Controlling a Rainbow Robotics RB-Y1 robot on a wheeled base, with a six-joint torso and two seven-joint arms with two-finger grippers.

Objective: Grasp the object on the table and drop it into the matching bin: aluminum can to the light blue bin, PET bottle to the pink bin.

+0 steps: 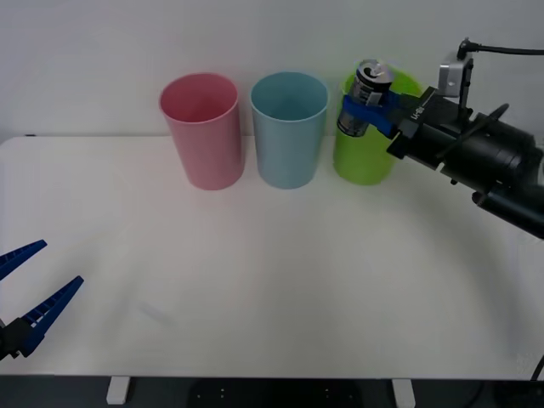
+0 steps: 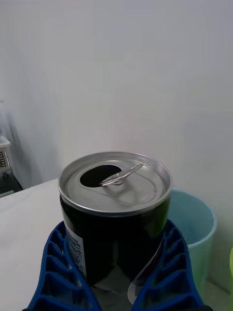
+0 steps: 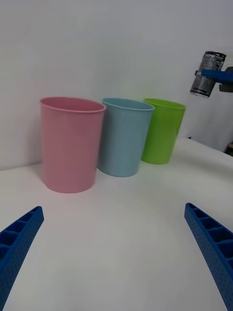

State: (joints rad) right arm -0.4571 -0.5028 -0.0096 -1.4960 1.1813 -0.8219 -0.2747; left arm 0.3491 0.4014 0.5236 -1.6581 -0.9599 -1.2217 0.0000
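At 1 o'clock over the table point(image 1: 272, 289), the right gripper point(image 1: 367, 111) pinches the can point(image 1: 365, 100) between its blue fingers point(image 2: 60, 272), clear of the surface. The can is tilted slightly, its opened silver top visible, and hangs in front of the green bin point(image 1: 370, 157). The blue bin point(image 1: 289, 132) stands just beside the green one, toward 12 o'clock, with the pink bin point(image 1: 202, 132) next in the row at 11 o'clock. At 8 o'clock, the left gripper point(image 1: 25, 293) hovers well above the table, fingers spread and holding nothing.
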